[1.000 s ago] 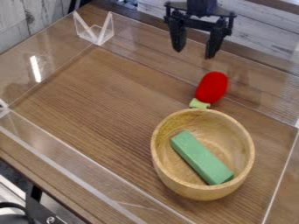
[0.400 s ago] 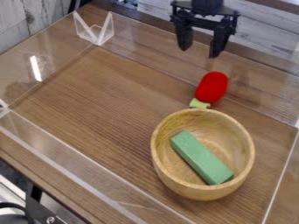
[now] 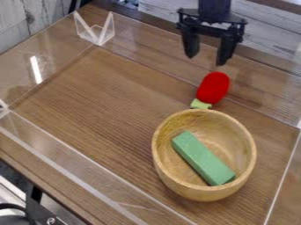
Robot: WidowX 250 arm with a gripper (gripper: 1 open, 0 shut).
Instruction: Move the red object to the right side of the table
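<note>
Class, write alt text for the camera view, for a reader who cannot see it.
A black robot gripper hangs open above a small red toy on a wooden table with clear walls. Just in front of the toy sits a round wooden bowl holding a green block.

Colours on a brown wood-grain table (image 3: 106, 97).
A red object (image 3: 213, 87) with a pale green stub is seen; a green block (image 3: 203, 158) is held in a light wooden bowl (image 3: 165, 158); the gripper (image 3: 209, 51) is black.
</note>
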